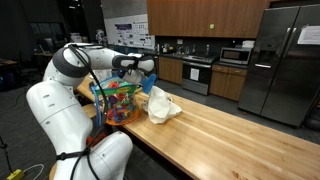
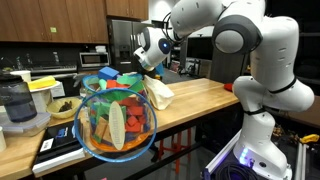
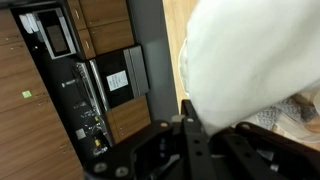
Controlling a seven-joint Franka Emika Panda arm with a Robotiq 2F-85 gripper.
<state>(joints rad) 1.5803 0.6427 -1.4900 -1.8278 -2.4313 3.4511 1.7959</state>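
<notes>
In both exterior views my gripper [image 1: 148, 72] [image 2: 152, 60] hangs over the wooden table [image 1: 230, 135] just above a crumpled white cloth [image 1: 163, 106] [image 2: 160, 93]. The wrist view is partly filled by the white cloth [image 3: 245, 55], whose lower edge runs down between my gripper [image 3: 205, 112] fingers [image 3: 190, 125], which are shut on it. Beside the cloth stands a clear bowl [image 1: 118, 102] [image 2: 115, 125] heaped with colourful toy pieces.
On the same table stand a blender jar [image 2: 20, 108] and a small yellow bowl of dark brown bits. Behind the table are a kitchen stove [image 1: 197, 72], wooden cabinets and a steel fridge [image 1: 280, 60]. The table's front edge [image 1: 190, 160] runs close to the robot base.
</notes>
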